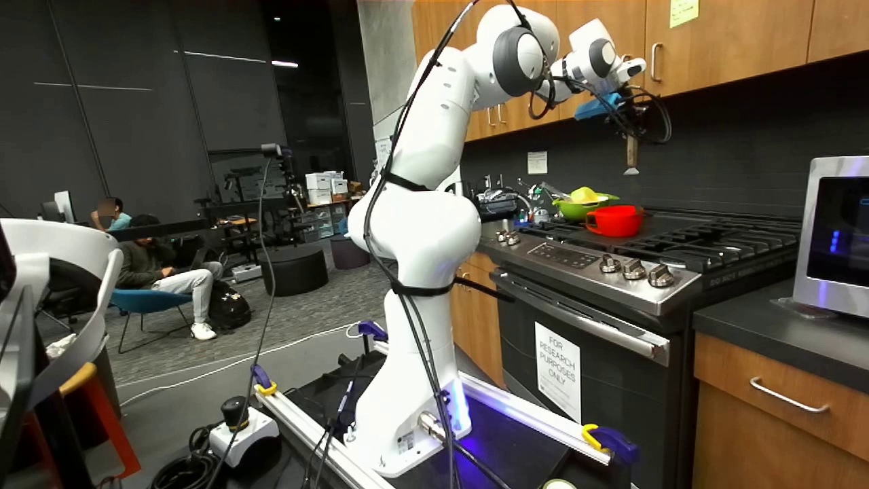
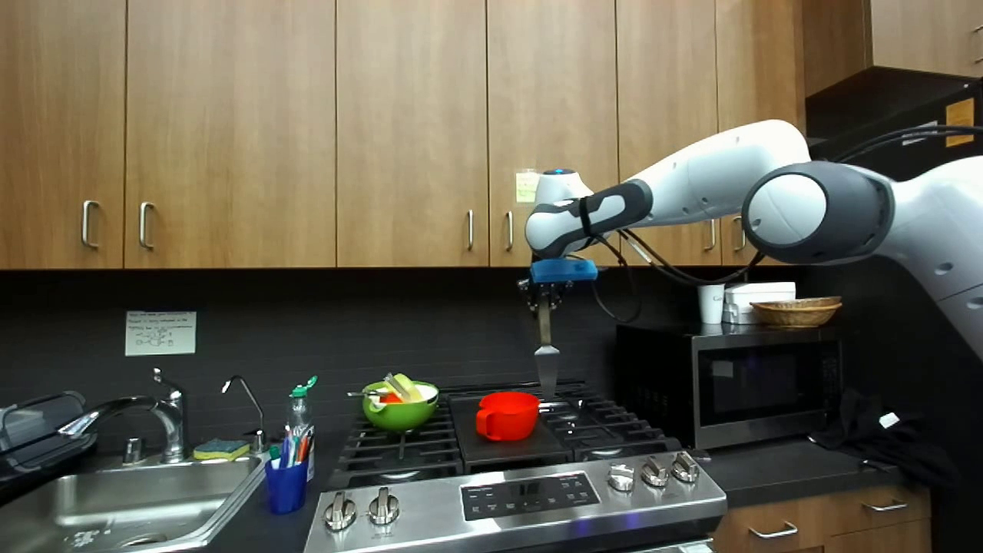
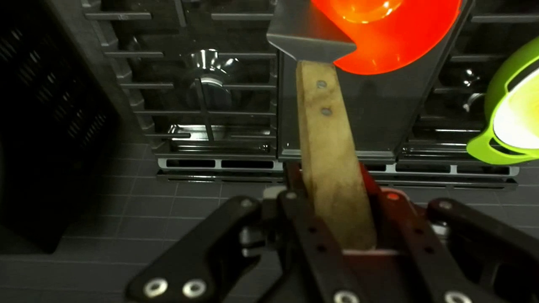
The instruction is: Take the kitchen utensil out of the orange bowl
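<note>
The orange bowl (image 1: 616,222) is a red-orange bowl with a handle. It stands on the dark middle plate of the stove, and it also shows in an exterior view (image 2: 508,416) and in the wrist view (image 3: 396,46). The kitchen utensil is a spatula (image 3: 326,130) with a wooden handle and a flat metal blade (image 2: 547,365). My gripper (image 3: 332,181) is shut on the wooden handle. The spatula hangs blade down in the air, apart from the bowl, with its tip higher than the rim in an exterior view (image 1: 631,149). In the wrist view the blade covers part of the bowl's edge.
A green bowl (image 2: 399,415) with several items in it stands on the stove beside the orange bowl. Black burner grates (image 2: 607,426) lie on both sides of the middle plate. A microwave (image 2: 768,388) stands to one side. Wooden cupboards (image 2: 415,138) hang above, near the arm.
</note>
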Robot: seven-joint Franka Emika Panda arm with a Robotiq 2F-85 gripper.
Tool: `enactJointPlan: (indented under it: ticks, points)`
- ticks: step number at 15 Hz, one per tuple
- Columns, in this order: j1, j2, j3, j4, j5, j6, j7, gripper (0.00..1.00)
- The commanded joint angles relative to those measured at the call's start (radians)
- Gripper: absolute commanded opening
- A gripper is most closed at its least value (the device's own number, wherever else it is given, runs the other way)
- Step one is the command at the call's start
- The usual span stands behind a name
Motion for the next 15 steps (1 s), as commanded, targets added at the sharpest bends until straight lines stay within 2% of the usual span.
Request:
enactJointPlan:
  ticks: [1,6,15]
  points:
    - [-0.010,-0.038,0.002,-0.073,0.014,0.021,0.007,0.08]
    - [-0.011,-0.044,0.002,-0.105,0.007,0.044,0.007,0.08]
    - [-0.039,-0.049,-0.005,-0.168,0.008,0.151,0.019,0.08]
